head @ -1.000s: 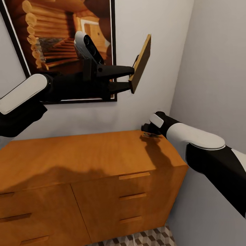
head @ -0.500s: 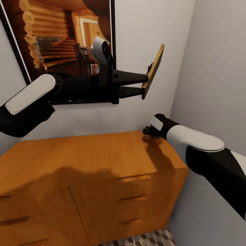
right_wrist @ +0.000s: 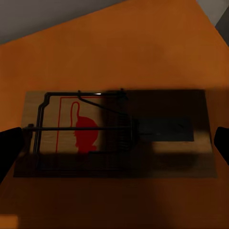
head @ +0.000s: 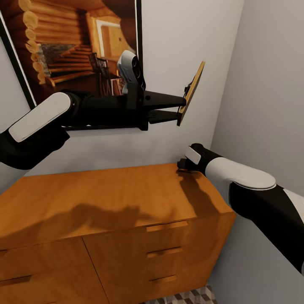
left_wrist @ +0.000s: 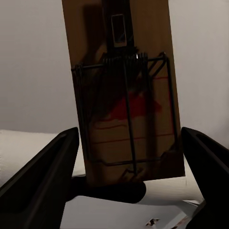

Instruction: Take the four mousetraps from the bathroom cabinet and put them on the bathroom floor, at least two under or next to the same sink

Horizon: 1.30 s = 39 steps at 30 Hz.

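You're in a home room: framed log-cabin picture (head: 71, 46), orange-brown wooden drawer cabinet (head: 114, 202), cube-patterned floor tiles (head: 190, 295).

Both arms (head: 38, 126) are glossy black with rounded white shell panels; the left gripper (head: 180, 107) looks matte black with tapered fingers.

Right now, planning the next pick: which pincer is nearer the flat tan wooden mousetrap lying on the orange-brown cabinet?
Right. The right pincer hovers over that mousetrap; the left pincer is high above.

Tan mousetrap (right_wrist: 114, 136) with red print, orange-brown cabinet (head: 105, 202), black end effector (head: 180, 109).
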Motion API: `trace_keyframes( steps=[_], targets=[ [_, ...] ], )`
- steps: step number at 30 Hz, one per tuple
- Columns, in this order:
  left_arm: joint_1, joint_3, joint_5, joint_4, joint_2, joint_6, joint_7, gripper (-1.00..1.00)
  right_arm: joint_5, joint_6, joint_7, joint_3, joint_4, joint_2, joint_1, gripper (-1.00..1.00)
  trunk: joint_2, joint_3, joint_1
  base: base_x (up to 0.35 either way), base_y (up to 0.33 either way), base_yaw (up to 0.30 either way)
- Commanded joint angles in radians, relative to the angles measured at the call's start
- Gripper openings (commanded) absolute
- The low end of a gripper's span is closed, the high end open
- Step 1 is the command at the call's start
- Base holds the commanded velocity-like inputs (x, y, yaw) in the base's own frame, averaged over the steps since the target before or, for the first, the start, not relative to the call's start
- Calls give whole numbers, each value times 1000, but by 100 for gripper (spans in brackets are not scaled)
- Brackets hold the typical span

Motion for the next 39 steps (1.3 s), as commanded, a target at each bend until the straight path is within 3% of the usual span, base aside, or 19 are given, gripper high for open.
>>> trace_keyframes(
  steps=[1, 39],
  targets=[
    [-2, -3, 0, 0, 1, 0, -3, -100, -11, 5, -5, 11, 0, 0, -1, 100, 0, -1, 0, 1, 0, 0],
    [-2, -6, 0, 0, 6, 2, 8, -100, -12, 4, -5, 11, 0, 2, 22, 100, 0, -1, 0, 0, 0, 0]
  ],
)
